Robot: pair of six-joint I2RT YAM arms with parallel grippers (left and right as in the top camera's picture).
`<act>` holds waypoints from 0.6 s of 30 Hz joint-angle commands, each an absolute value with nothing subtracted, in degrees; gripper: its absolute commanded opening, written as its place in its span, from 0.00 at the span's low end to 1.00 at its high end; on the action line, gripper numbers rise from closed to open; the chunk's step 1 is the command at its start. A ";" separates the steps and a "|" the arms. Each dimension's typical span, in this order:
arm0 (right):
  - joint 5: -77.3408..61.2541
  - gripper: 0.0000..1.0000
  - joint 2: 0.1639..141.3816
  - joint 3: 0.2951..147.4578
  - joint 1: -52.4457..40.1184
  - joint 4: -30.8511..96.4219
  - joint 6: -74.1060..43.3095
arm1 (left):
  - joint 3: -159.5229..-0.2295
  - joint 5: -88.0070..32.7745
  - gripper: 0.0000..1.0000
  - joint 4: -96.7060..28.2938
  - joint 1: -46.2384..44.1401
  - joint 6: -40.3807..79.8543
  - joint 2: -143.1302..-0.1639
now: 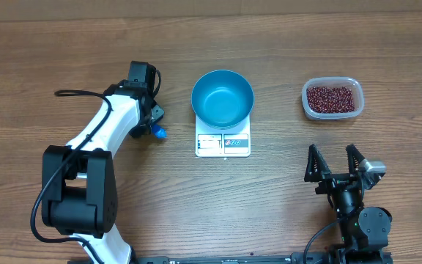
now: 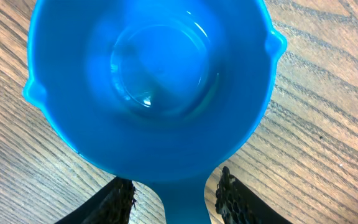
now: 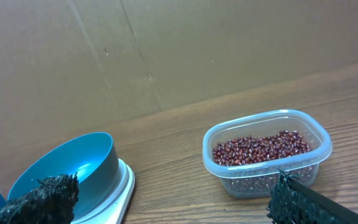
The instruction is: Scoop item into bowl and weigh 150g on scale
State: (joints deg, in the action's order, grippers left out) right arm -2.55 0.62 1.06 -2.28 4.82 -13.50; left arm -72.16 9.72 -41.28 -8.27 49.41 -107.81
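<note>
The blue bowl [image 1: 223, 97] sits on the white scale [image 1: 223, 143] at mid-table, and the right wrist view shows both the bowl [image 3: 67, 165] and the scale [image 3: 120, 186]. It looks empty. Red-brown beans [image 1: 332, 98] fill a clear tub to the right, with the beans [image 3: 260, 149] also in the right wrist view. A small blue scoop [image 2: 148, 87] lies on the wood left of the scale. My left gripper [image 2: 174, 186] is over it, partly closed. Its fingers straddle the handle with wood showing on both sides. My right gripper [image 1: 332, 154] stands wide open near the front right, holding nothing.
The clear plastic tub [image 1: 305, 104] stands at the back right. Only a bit of the scoop [image 1: 158, 133] shows under the left gripper [image 1: 152, 117] from overhead. A cardboard wall rises behind the table in the right wrist view.
</note>
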 commanded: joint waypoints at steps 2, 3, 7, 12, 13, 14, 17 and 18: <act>-2.17 1.00 0.16 0.45 -2.52 4.62 -13.50 | -71.33 11.20 0.44 -39.92 -8.60 49.74 -108.49; -2.17 1.00 0.16 0.45 -2.52 4.64 -13.52 | -71.33 11.16 0.43 -39.57 -8.60 49.74 -108.49; -2.17 1.00 0.16 0.45 -2.52 4.64 -13.52 | -71.33 11.18 0.40 -38.94 -8.60 49.71 -108.49; -2.17 1.00 0.16 0.45 -2.52 4.64 -13.50 | -71.33 11.18 0.38 -38.94 -8.60 49.71 -108.49; -2.17 1.00 0.16 0.45 -2.52 4.64 -13.50 | -71.33 11.18 0.38 -38.96 -8.60 49.71 -108.49; -2.17 1.00 0.16 0.45 -2.52 4.62 -13.50 | -71.33 11.16 0.39 -38.96 -8.60 49.71 -108.49; -2.17 1.00 0.16 0.45 -2.52 4.64 -13.52 | -71.13 11.11 0.40 -39.05 -8.64 49.67 -108.49; -2.17 1.00 0.16 0.45 -2.52 4.62 -13.50 | -70.96 11.09 0.37 -39.09 -8.67 49.23 -108.49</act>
